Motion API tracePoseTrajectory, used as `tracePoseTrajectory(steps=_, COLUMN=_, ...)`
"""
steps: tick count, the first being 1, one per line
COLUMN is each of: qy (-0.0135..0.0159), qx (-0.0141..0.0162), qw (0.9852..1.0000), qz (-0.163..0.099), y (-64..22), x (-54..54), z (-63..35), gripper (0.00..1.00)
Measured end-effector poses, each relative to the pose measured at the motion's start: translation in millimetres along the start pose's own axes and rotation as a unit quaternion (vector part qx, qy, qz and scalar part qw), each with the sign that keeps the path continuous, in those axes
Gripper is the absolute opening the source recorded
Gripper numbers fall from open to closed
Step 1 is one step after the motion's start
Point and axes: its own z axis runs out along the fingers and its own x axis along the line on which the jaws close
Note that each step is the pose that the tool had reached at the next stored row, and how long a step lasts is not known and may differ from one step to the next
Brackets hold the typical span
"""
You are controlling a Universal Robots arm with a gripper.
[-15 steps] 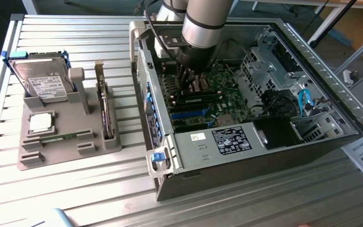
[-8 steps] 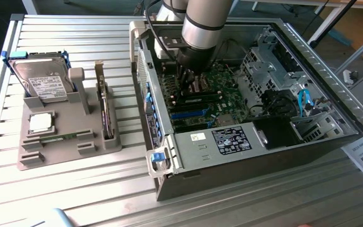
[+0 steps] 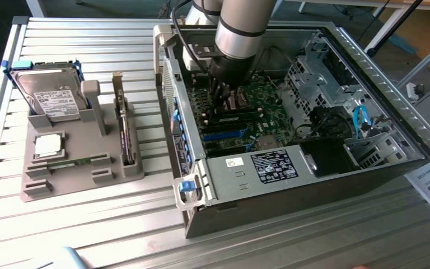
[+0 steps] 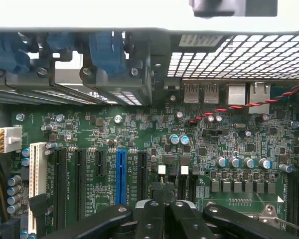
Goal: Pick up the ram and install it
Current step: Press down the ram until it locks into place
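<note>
The ram (image 3: 71,163) is a thin green stick sitting in a slot near the front of the grey holder (image 3: 65,188), on the exterior view's left. My gripper (image 3: 216,101) is far from it, lowered inside the open computer case (image 3: 304,168) and hanging just above the green motherboard (image 3: 263,103). In the wrist view the gripper (image 4: 163,199) has its black fingers (image 4: 149,219) pressed together with nothing visible between them. It is above the expansion slots, close to the blue slot (image 4: 120,177).
The holder also carries a hard drive (image 3: 51,95), a square silver processor (image 3: 47,145) and an upright card with a metal bracket (image 3: 125,137). Case walls, a drive cage (image 3: 312,78), blue cables (image 3: 360,120) and the power supply (image 3: 275,165) crowd around the motherboard.
</note>
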Motion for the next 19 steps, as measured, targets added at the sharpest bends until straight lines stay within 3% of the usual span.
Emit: tracePoseTrajectory(steps=19, qy=-0.0003, qx=0.0002, qw=1.0000, qz=0.000, y=-0.1, x=-0.1, z=2.4, gripper=0.10)
